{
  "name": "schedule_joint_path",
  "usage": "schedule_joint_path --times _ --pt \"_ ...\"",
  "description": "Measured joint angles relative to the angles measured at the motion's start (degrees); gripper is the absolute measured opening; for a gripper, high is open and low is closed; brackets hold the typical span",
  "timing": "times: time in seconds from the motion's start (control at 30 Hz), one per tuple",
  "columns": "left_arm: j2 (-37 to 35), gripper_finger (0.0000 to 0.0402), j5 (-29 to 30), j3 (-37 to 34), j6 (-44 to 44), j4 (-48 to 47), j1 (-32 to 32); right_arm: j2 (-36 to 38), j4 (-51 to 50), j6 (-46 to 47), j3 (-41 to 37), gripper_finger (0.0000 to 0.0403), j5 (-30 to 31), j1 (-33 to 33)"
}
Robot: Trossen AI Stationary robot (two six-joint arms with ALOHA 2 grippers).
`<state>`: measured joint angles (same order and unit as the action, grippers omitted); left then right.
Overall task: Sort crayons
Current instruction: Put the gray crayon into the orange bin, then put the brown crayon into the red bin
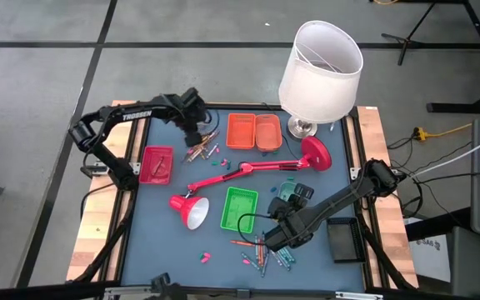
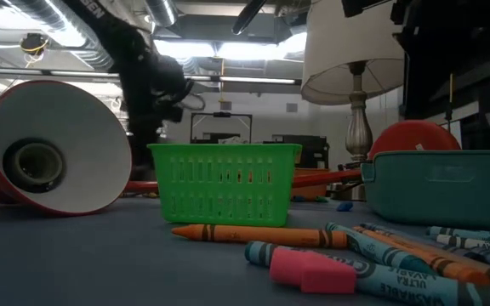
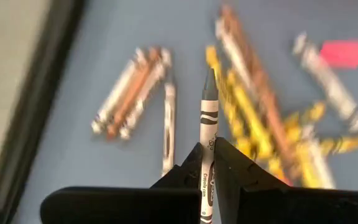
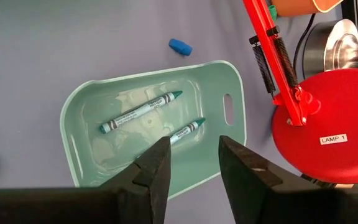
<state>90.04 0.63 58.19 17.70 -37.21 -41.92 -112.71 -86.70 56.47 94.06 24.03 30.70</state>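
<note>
From above, the left hand (image 1: 197,133) sits near the worktop's (image 1: 161,221) far-left rim, a heap of crayons (image 1: 202,150) just under it. The right hand (image 1: 280,237) hovers right of centre above a teal tray (image 1: 292,193).

At table height, crayons (image 2: 381,251) lie loose before a green basket (image 2: 225,183).

Left wrist: the fingers (image 3: 232,168) are clenched on a grey crayon (image 3: 208,134), tip forward, above blurred yellow and brown ones.

Right wrist: the spread, empty fingers (image 4: 157,168) frame the tray (image 4: 86,106) holding two teal crayons (image 4: 142,112).
</note>
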Motion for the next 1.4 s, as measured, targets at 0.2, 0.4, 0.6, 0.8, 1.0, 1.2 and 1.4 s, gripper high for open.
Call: schedule_joint_path --times 0.2,0.4,0.6,0.8,1.0,1.2,1.4 --pt "-0.04 0.0006 -9.74 1.88 -13.07 9.59 1.73 0.0 0.0 -1.76 0.0 0.0134 1.06 0.02" --pt "-0.04 0.0006 -12.14 1.88 -25.58 21.38 5.93 0.0 -0.01 -3.01 0.0 0.0134 2.46 0.02" --pt "0.76 0.0006 -8.88 1.88 -32.06 30.34 10.94 0.0 0.0 -4.49 0.0 0.0134 2.56 0.02" --pt "5.07 0.0006 -2.69 1.88 -32.62 35.45 15.4 0.0 0.01 -4.5 0.0 0.0134 2.56 0.02" --pt "8.69 0.0006 4.51 1.88 -32.23 37.38 17.38 0.0 0.09 -4.5 0.0 0.0134 2.56 0.02" --pt "9.4 0.0032 4.84 1.88 -32.14 37.48 17.09 0.0 0.14 -4.5 0.0 0.0134 2.55 0.02" --pt "9.37 0.008 4.84 1.88 -28.4 37.35 16.4 0.0 0.17 -4.5 0.0 0.0134 2.54 0.02"
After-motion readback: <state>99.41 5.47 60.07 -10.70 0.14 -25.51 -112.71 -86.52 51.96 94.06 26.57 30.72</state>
